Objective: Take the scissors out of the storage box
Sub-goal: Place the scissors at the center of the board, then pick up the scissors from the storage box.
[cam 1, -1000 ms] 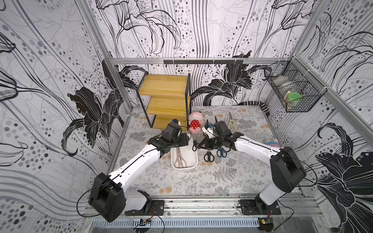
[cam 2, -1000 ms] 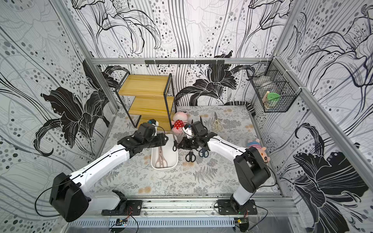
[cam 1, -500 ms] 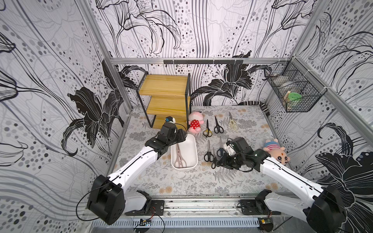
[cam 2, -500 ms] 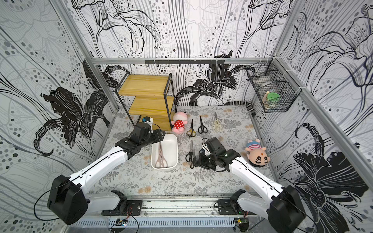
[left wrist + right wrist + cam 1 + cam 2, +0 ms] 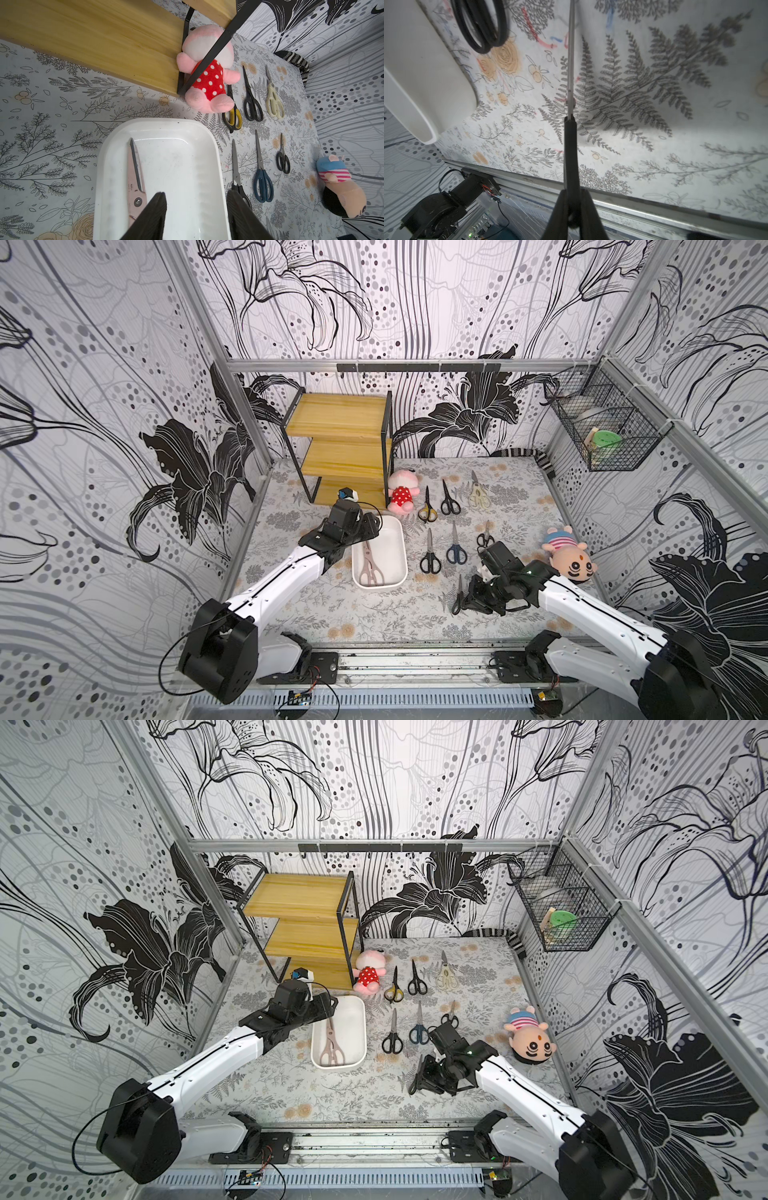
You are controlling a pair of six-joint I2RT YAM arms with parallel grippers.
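The white storage box (image 5: 392, 547) (image 5: 353, 1027) lies left of centre on the mat. One pale pink pair of scissors (image 5: 368, 568) (image 5: 134, 176) rests along its left side. My left gripper (image 5: 370, 526) (image 5: 196, 193) hovers open over the box's far end with nothing between its fingers (image 5: 161, 196). My right gripper (image 5: 471, 599) (image 5: 572, 195) is shut on the handle of black-handled scissors (image 5: 458, 597) (image 5: 571, 145), low over the front mat, blade pointing away. Several other scissors lie in rows right of the box, among them a yellow-black pair (image 5: 427, 506), a blue pair (image 5: 456, 547) and a cream pair (image 5: 477, 493).
A wooden shelf (image 5: 340, 448) stands at the back left with a pink plush (image 5: 401, 493) beside it. A plush doll (image 5: 567, 553) lies at the right edge. A black wire basket (image 5: 606, 435) hangs on the right wall. A metal rail (image 5: 633, 203) runs along the mat's front edge.
My right arm has swung from the box's far end toward the front right, carrying the black-handled scissors down near the mat. My left gripper has barely moved.
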